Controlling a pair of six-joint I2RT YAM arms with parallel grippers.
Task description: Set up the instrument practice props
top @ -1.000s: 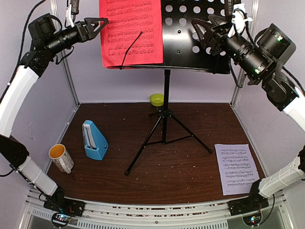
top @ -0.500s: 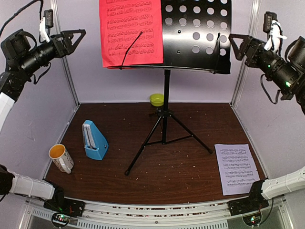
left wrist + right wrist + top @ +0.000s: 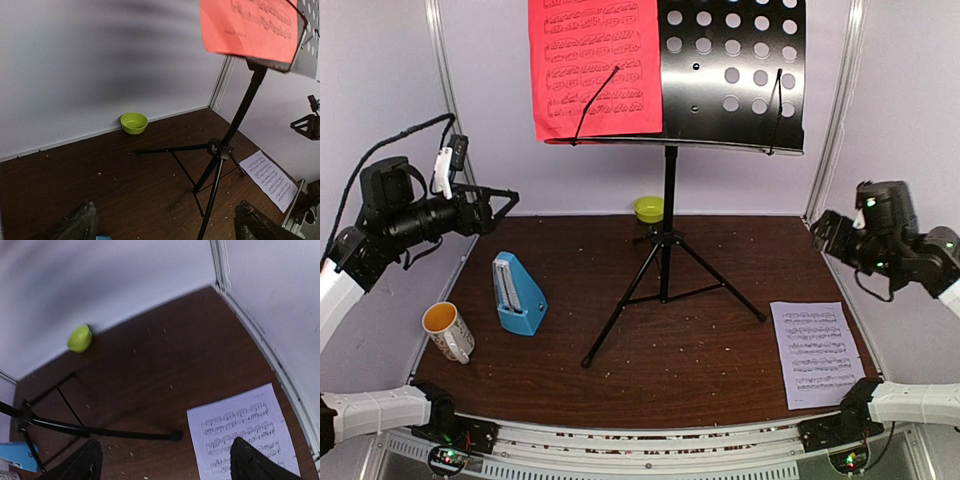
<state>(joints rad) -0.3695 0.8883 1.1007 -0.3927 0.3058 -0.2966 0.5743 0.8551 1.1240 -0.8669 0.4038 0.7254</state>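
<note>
Hovering with left end effector (image 3: 505,205) and right end effector (image 3: 820,232) spread, empty, likely risking creasing the white music sheet (image 3: 817,352) lying flat at four o'clock through a scraping pinch.

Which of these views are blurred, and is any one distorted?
Left wrist view: streaky blur across the wall, red sheet slightly soft. Right wrist view: green bowl smeared, notes on the white sheet soft. Top external view: sharp except for the blurred right arm and gripper, but the near edge of the table looks bowed.

A small lime-green bowl (image 3: 648,208) stands at the far edge of the dark brown desk (image 3: 720,365), about at its middle. A white mug (image 3: 448,332), yellow inside, sits near the desk's front left corner.
</note>
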